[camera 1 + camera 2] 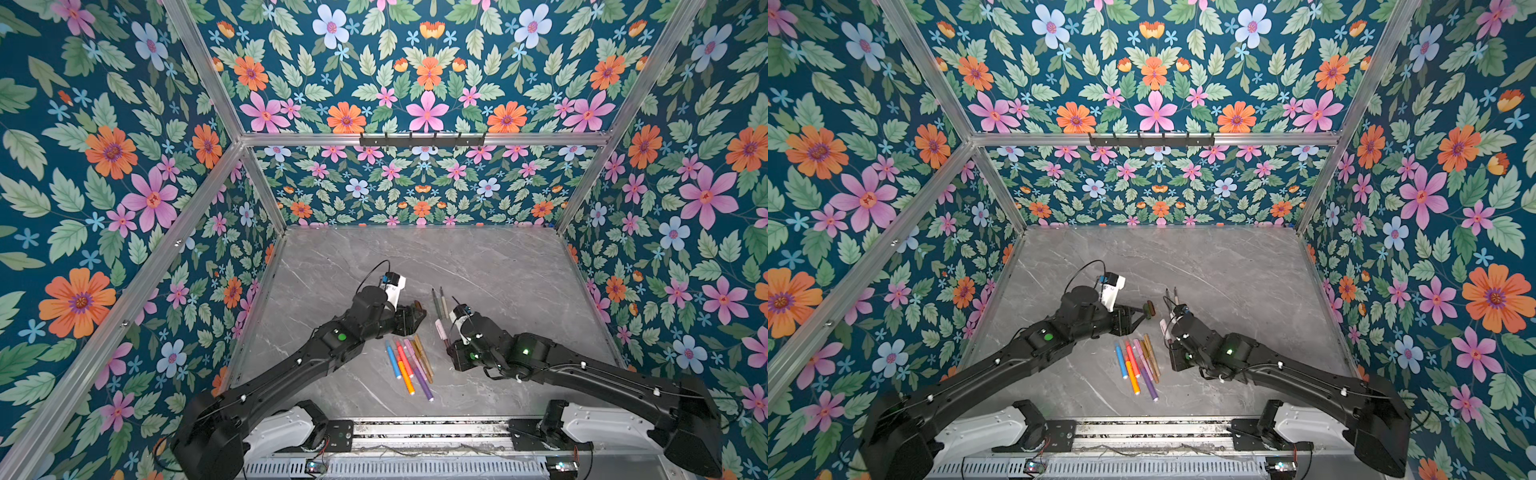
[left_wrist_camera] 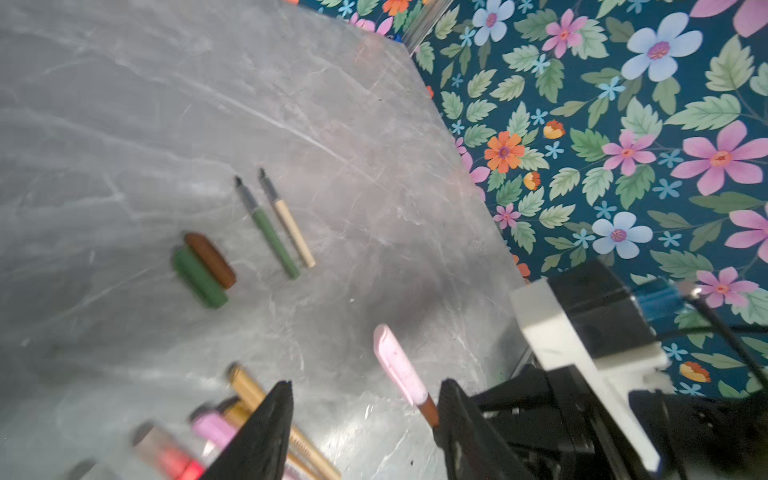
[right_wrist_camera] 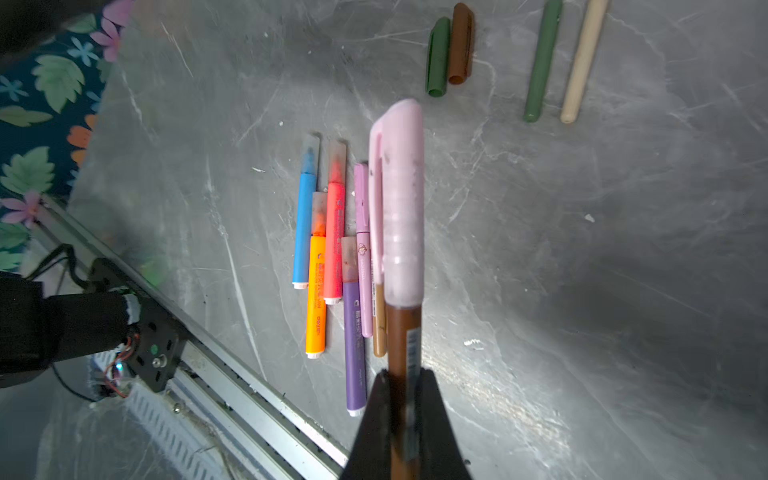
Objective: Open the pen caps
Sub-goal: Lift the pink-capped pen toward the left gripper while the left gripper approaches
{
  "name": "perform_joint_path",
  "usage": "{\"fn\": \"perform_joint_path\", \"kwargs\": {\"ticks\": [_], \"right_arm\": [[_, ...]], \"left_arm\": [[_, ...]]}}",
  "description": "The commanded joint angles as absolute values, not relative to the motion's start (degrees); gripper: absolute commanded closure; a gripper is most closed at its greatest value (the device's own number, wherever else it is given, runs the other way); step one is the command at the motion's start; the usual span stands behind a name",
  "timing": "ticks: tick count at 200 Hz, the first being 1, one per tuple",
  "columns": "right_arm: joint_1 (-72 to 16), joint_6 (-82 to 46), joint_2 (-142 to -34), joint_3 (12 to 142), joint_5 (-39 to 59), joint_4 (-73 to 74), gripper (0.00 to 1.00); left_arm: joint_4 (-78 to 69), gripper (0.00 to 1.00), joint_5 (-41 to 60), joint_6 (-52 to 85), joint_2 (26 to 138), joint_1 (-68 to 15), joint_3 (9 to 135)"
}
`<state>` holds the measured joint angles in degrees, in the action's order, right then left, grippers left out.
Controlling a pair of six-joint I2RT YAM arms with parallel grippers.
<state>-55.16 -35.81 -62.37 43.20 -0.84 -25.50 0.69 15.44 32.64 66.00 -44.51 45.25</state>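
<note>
Our right hand [image 3: 405,399] clamps the brown pen [image 3: 400,336], pink cap [image 3: 401,199] on, just beside the marker bundle [image 3: 332,249]; our left hand [image 2: 363,415] gapes empty. An off-axis pull could wrench it loose.

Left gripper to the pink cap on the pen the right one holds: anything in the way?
Nothing visible. The pink cap sits just ahead of the open left gripper; the right gripper clamps the brown barrel behind it.

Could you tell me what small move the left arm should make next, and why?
Probably bring the left gripper over the pink cap and close on it: the right gripper is shut on the brown pen, the cap is still on, and the left jaws stand open, empty, near it.
</note>
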Motion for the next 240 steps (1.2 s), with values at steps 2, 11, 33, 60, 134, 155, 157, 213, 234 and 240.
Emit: {"fn": "perform_joint_path", "kwargs": {"ticks": [2, 11, 33, 60, 134, 155, 157, 213, 234, 240], "right_arm": [[-54.0, -34.8, -59.9, 42.9, 3.5, -25.0, 1.0], [-54.1, -34.4, -59.7, 43.2, 4.2, -25.7, 1.0], [-54.0, -38.1, -59.1, 43.0, 5.3, -27.4, 1.0], [-56.0, -46.5, -53.9, 36.3, 6.3, -20.3, 1.0], [-56.8, -54.2, -47.0, 32.5, 8.4, -23.4, 1.0], [-59.1, -53.3, -45.4, 31.8, 8.8, -22.6, 1.0], [-59.2, -53.2, -45.3, 31.8, 8.8, -22.6, 1.0], [-59.6, -50.1, -41.7, 33.7, 8.3, -30.4, 1.0], [-59.5, -49.1, -39.2, 35.4, 3.2, -36.2, 1.0], [-59.5, -48.8, -38.6, 36.0, 1.5, -37.5, 1.0]], "left_arm": [[-1.5, 0.4, 15.7, 27.8, 69.8, -44.6, 51.1], [-0.2, 0.4, 15.4, 27.8, 70.4, -44.6, 52.5], [-2.1, 0.4, 17.6, 31.7, 70.8, -44.7, 52.8], [-1.1, 0.4, 17.4, 35.0, 68.8, -45.9, 52.2], [-6.1, 0.37, 22.3, 44.1, 64.9, -46.0, 43.8], [-12.8, 0.38, 27.4, 47.2, 69.5, -46.4, 42.1], [-13.4, 0.38, 27.7, 47.5, 69.9, -46.5, 42.1], [-20.3, 0.4, 27.8, 49.8, 79.3, -51.6, 45.2], [-20.3, 0.41, 27.3, 50.3, 82.2, -53.1, 46.8], [-20.3, 0.41, 27.3, 50.4, 82.8, -53.4, 47.1]]}}
